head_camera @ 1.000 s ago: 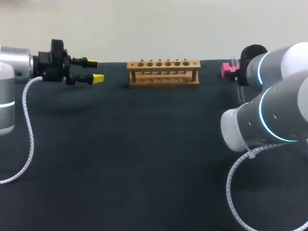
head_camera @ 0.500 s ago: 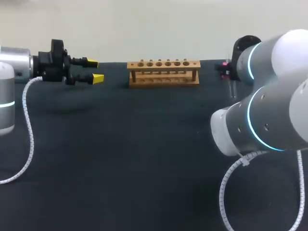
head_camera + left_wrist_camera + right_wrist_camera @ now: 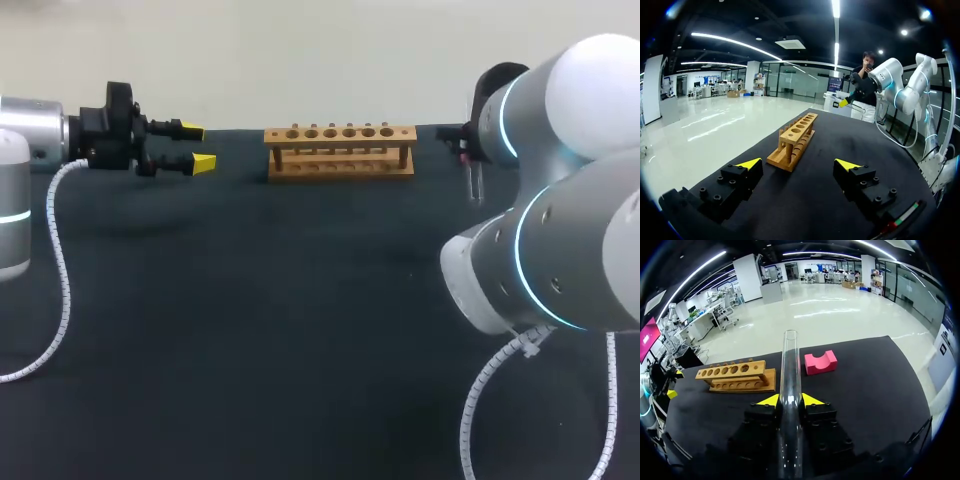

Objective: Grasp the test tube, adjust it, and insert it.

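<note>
Test tube [image 3: 789, 365] was clear, colourless glass; rack [image 3: 340, 150] was plain pale tan wood; block [image 3: 820, 362] was bright pink; table [image 3: 250, 330] was flat black, unpatterned; left gripper [image 3: 197, 146] and right gripper [image 3: 790, 400] were black with yellow tips; left arm [image 3: 15, 170] and right arm [image 3: 570, 230] were silver-white with cyan rings; cable [image 3: 55, 280] was white.

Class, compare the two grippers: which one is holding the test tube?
The right gripper: its yellow tips press the clear test tube from both sides. The left gripper stands open near the far end of the rack, with nothing between its tips.
</note>
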You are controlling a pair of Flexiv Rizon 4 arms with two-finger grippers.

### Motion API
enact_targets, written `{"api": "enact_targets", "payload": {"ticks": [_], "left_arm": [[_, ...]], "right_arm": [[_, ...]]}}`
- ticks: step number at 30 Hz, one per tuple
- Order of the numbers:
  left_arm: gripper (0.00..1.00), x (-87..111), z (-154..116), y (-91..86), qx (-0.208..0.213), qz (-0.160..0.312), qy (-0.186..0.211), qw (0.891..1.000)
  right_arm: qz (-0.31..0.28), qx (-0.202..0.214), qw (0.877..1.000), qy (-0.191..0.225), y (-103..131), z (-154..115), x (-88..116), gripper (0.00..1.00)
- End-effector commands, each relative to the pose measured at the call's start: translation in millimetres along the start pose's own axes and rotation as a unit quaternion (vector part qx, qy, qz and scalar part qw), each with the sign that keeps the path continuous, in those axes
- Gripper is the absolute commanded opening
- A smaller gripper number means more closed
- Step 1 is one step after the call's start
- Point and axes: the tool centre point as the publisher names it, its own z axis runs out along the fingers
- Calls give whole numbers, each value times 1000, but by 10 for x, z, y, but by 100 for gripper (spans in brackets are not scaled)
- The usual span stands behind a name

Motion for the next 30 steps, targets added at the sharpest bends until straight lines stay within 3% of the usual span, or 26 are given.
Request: {"api": "enact_targets", "payload": {"ticks": [1,17,30], "left_arm": [[100,12,-7,-10,-1,1,-2,1000],[100,12,-7,-10,-1,1,-2,1000],[100,12,-7,-10,-1,1,-2,1000]], "right_arm": [[0,2,1000,0,12,1,-3,0],[0,2,1000,0,12,1,-3,0],[8,5,1000,-21,591,152,15,0]]}}
